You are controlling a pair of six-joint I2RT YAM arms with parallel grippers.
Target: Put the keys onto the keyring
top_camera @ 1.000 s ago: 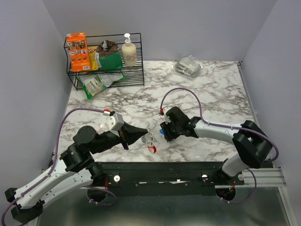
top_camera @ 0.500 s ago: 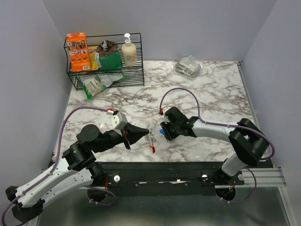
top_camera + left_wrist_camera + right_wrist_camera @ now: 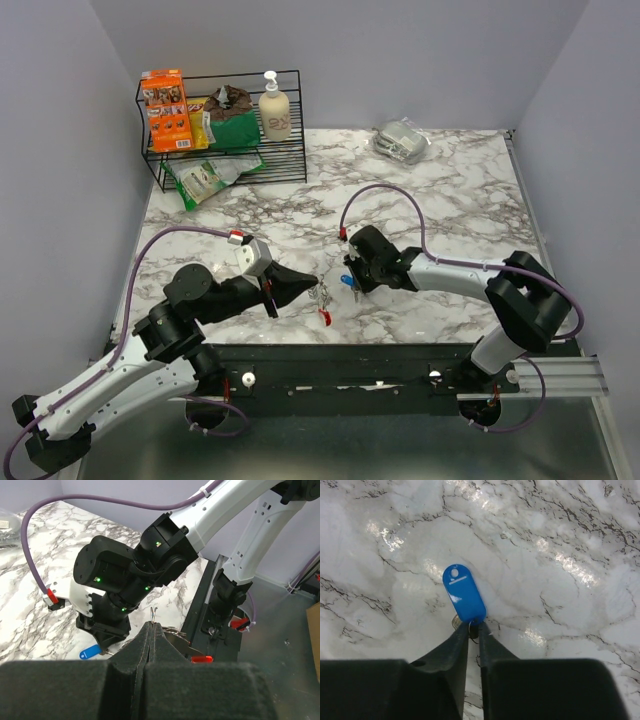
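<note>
Since a second ago your right tool (image 3: 474,630) has narrowed its jaws onto the blue key (image 3: 464,594); they stand a sliver apart, pinching the metal just below the blue head; whether the key touches the marble bench (image 3: 560,540) you cannot tell; your left tool (image 3: 151,628) is clamped tight on the keyring (image 3: 320,295), which dangles just beside the key, its red clip (image 3: 325,317) lowest.
</note>
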